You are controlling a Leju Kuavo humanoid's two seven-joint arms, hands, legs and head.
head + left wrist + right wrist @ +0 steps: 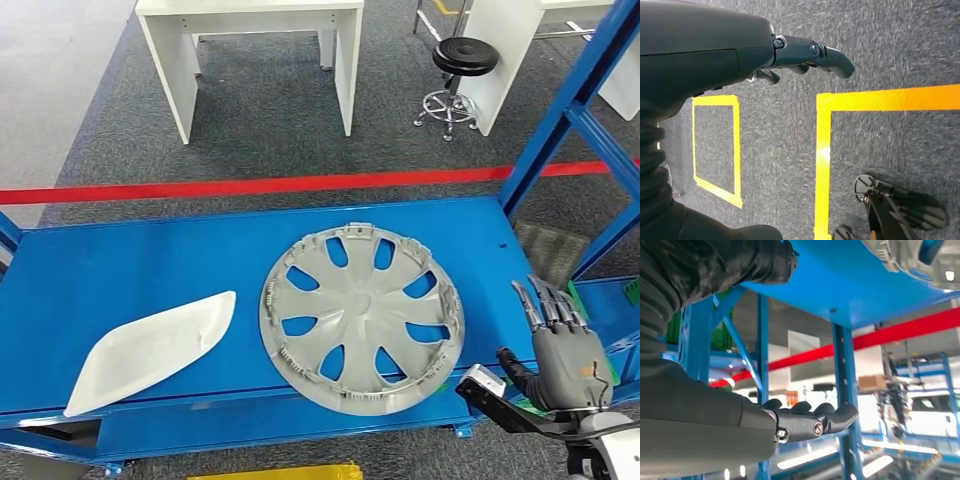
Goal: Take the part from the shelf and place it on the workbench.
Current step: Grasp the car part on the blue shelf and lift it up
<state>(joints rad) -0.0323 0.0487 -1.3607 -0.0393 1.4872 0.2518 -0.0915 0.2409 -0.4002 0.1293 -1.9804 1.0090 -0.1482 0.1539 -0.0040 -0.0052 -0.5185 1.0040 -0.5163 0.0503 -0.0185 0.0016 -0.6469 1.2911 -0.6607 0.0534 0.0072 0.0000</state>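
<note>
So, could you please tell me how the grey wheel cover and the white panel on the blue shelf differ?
The wheel cover is round and grey, with spokes and openings showing the blue shelf; the white panel is long, tapered and solid. The cover lies nearer the right hand, its rim overhanging the front edge; the panel lies further left. Both lie flat, untouched.

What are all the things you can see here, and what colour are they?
Wheel cover: one, grey, on the blue shelf, right of middle.
Curved panel: one, white, on the shelf, left of the wheel cover.
Red tape: one, strung above the floor beyond the shelf.
Desks: two, white, beyond the red tape.
Stool: one, black seat, between the desks.
Yellow tape: on the grey carpet.
Right hand: grey, fingers apart, right of the wheel cover.
Left hand: dark, hanging above the carpet.
</note>
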